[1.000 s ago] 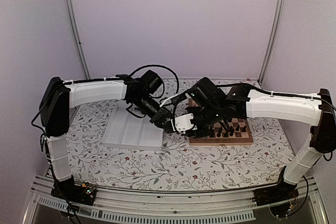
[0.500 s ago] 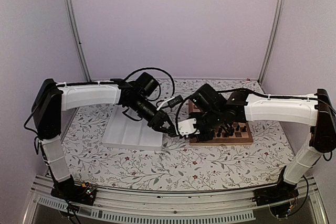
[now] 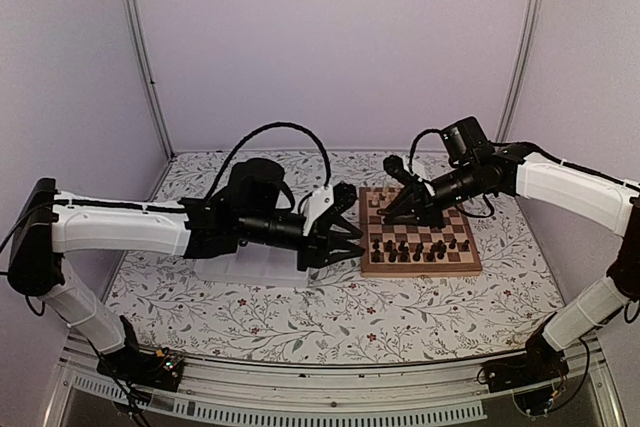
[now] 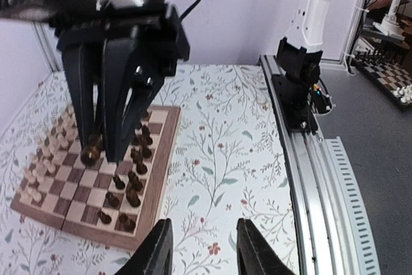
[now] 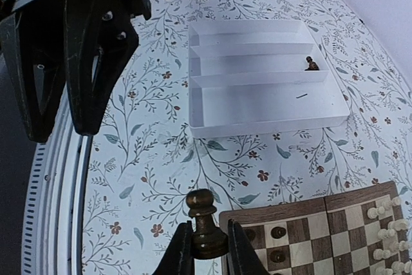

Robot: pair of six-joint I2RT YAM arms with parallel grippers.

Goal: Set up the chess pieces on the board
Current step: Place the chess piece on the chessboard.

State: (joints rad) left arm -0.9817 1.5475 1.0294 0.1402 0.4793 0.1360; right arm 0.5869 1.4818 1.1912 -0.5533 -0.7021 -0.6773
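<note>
The board [image 3: 420, 269] lies right of centre. Dark chess pieces [image 3: 405, 247] fill its near rows and pale ones its far rows. My right gripper [image 3: 388, 215] hangs over the board's left part, shut on a dark pawn [image 5: 206, 220], which sits tipped over between the fingers [image 5: 207, 249]. The left wrist view shows that pawn [image 4: 90, 152] high above the squares. My left gripper [image 3: 352, 237] is open and holds nothing; it hovers beside the board's left edge. Its fingertips [image 4: 205, 249] frame bare tablecloth. One more dark piece [image 5: 311, 64] lies in the tray.
A white plastic tray [image 5: 264, 120] with three long compartments sits left of the board, mostly hidden under my left arm in the top view. The flowered tablecloth [image 3: 330, 317] covers the table. A metal rail [image 4: 322, 178] runs along the near edge.
The two grippers met by the board's left edge. The left one has opened and swung higher. The right one has shut on the dark pawn and drawn back over the board.
</note>
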